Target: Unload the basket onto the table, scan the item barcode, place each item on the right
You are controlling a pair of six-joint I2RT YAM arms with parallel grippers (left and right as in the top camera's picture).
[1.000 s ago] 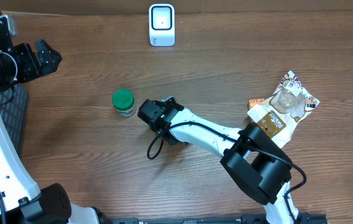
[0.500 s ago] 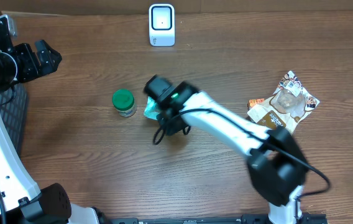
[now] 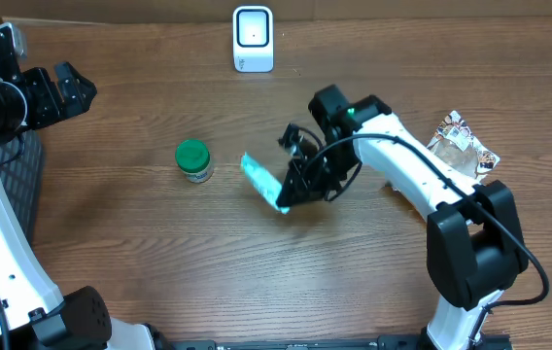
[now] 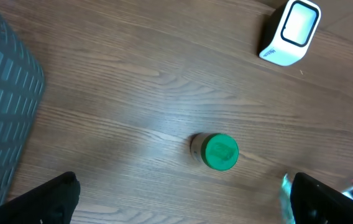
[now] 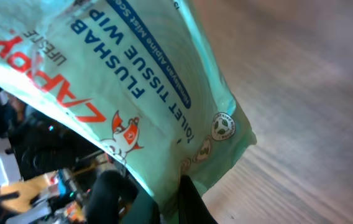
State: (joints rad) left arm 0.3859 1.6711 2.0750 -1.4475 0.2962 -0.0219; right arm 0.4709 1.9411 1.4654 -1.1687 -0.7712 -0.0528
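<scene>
Right hand (image 3: pixel 293 196) pinches the wipes pack (image 3: pixel 260 179); left hand (image 3: pixel 60 93) stands wide open.

Wooden table (image 3: pixel 140 243), seen from above. A white barcode scanner (image 3: pixel 253 39) stands near the far edge; a green-lidded jar (image 3: pixel 193 160) stands left of centre; a printed snack pouch (image 3: pixel 463 151) lies at right.

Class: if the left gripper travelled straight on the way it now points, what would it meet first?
Probably the bare wooden table, a little short of the green-lidded jar. Depth is hard to judge, so the jar is possible.
</scene>
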